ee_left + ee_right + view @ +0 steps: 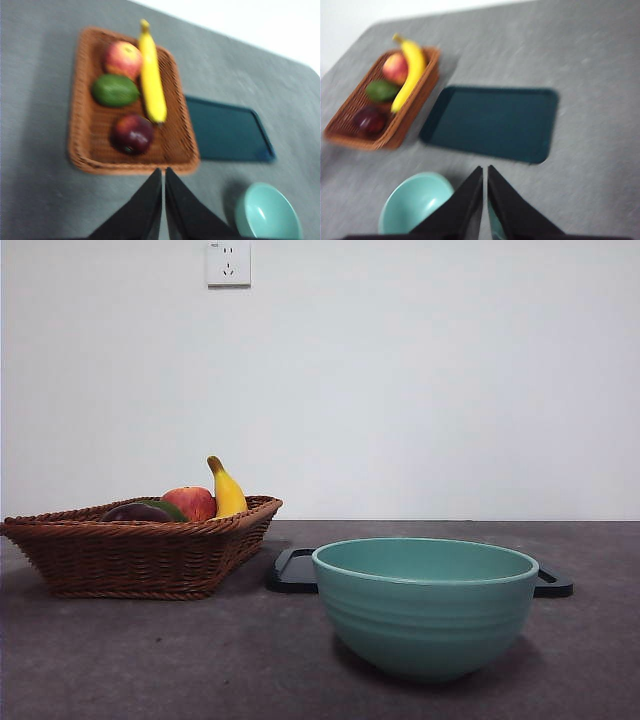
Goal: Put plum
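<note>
The dark purple plum [132, 133] [369, 120] [135, 512] lies in a brown wicker basket [140, 550] [90, 130] [390, 135], beside a green oval fruit [115, 90], a red apple [122, 58] [190, 502] and a banana [151, 82] [226, 491]. My left gripper [163, 172] hangs shut high above the table, just off the basket's near rim. The right gripper [485, 170], also shut, hovers high over the table near the dark tray's edge. Neither gripper holds anything, and neither shows in the front view.
A teal bowl [425, 605] [267, 212] [415, 202] stands on the grey table at the front. A flat dark tray [295, 570] [227, 132] [492, 122] lies behind it, next to the basket. A white wall closes the back.
</note>
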Tool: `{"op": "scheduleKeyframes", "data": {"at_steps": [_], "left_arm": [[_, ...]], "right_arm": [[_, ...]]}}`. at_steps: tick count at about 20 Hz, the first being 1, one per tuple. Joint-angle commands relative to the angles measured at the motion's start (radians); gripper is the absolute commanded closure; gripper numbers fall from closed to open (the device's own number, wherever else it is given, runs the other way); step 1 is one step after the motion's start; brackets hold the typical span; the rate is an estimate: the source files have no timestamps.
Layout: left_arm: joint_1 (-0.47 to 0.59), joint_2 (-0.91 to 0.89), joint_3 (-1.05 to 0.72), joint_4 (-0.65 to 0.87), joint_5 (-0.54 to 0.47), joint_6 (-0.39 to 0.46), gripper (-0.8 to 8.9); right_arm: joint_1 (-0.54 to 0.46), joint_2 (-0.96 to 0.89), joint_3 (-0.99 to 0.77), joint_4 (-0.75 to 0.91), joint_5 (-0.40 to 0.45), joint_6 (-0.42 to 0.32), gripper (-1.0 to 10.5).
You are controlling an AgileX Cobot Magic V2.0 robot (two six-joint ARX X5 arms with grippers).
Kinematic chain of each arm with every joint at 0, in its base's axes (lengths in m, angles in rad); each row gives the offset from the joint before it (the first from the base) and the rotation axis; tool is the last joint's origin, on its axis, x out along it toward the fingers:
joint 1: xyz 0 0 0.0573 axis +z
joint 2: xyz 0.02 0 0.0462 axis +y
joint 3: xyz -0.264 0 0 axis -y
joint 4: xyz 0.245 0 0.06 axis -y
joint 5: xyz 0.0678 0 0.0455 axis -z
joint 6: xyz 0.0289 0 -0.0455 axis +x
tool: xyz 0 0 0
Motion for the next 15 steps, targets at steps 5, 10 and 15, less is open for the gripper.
{"op": "scheduleKeyframes", "data": {"at_steps": [5,10,15], "left_arm": [[-0.086,0.166,0.159,-0.195,0.053,0.142,8.04],[-0.154,0.214,0.209,-0.291,0.053,0.208,8.04],[-0.169,0.214,0.209,-0.290,0.052,0.209,8.02]], "right_arm": [[0.151,0.190,0.187,-0.206,-0.013,-0.143,9.4],[0.260,0.253,0.210,-0.233,-0.007,-0.170,9.4],[0.288,0.269,0.210,-0.244,-0.002,-0.177,9.4]]}}
